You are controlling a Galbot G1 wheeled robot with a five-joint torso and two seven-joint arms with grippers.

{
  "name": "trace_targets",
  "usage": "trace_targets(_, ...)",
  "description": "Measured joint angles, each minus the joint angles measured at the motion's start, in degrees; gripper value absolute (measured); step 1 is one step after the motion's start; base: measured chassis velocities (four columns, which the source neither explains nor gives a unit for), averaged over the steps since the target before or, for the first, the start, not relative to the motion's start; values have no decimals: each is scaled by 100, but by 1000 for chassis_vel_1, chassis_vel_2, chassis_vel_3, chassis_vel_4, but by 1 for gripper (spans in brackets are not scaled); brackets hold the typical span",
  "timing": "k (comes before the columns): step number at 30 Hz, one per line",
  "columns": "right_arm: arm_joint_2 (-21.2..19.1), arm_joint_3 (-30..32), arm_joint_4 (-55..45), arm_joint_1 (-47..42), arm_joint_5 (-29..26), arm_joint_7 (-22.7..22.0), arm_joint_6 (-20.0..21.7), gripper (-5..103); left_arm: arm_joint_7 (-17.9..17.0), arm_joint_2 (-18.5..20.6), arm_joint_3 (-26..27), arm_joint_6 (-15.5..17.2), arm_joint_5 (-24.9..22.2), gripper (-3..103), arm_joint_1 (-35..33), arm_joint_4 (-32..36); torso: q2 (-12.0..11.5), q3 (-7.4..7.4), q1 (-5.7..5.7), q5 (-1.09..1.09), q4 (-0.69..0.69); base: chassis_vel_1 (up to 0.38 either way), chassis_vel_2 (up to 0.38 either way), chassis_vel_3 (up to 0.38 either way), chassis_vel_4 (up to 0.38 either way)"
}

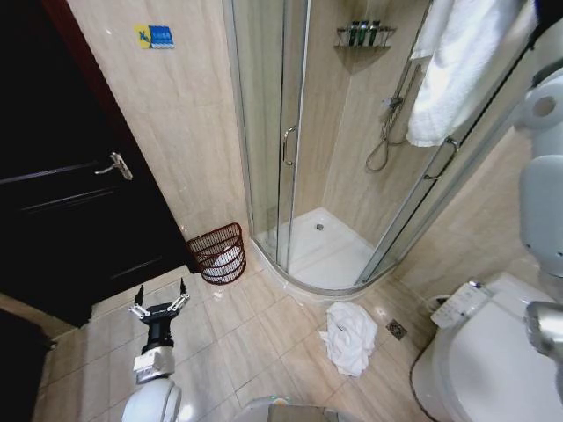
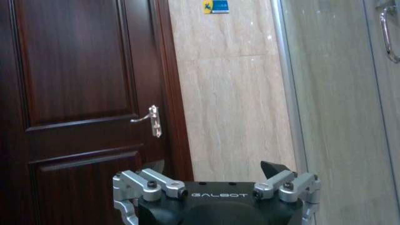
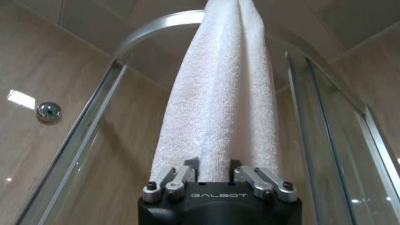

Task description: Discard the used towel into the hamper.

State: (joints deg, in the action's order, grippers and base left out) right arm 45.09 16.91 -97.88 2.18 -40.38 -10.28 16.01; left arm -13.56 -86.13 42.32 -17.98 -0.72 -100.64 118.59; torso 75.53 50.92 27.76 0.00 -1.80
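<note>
A white towel hangs folded over the top rail of the shower enclosure, at the upper right of the head view. In the right wrist view my right gripper is closing on the lower part of this towel, which rises straight up from its fingers. The hamper, a small reddish-brown wire basket with something white inside, stands on the floor between the dark door and the shower. My left gripper hovers open and holding nothing over the floor tiles in front of the hamper, and in its own view it faces the door.
A second white towel lies crumpled on the floor beside the shower tray. The dark door is at the left, the toilet at the lower right. Glass shower panels stand ahead. Open tiles lie between hamper and crumpled towel.
</note>
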Motion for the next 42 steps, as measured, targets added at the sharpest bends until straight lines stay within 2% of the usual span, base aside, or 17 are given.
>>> trace_targets(1, 7, 13, -3, -21, -1, 0, -1, 24, 8, -1, 11, -19, -3, 100, -10, 0, 0, 0, 0, 0, 0, 0, 0, 0, 0)
trace_targets(2, 7, 13, -3, -21, -1, 0, -1, 24, 8, -1, 11, -19, -3, 100, -10, 0, 0, 0, 0, 0, 0, 0, 0, 0, 0)
trace_targets(5, 10, 83, -62, -127, 0, 0, -4, 8, 15, -1, 42, -78, -6, 100, -16, -37, 0, 0, 0, -1, 0, 0, 0, 0, 0)
trace_targets(8, 5, 167, -150, -251, -14, 0, -5, 2, 15, -1, 57, -99, -6, 100, -25, -52, 0, 0, 0, 0, 0, 0, 0, 0, 0)
trace_targets(42, -150, 856, -1033, -1447, -252, -216, 107, 2, 106, 179, 117, -174, -25, 100, -57, -69, 0, 0, 0, 0, 0, 0, 0, 0, 0)
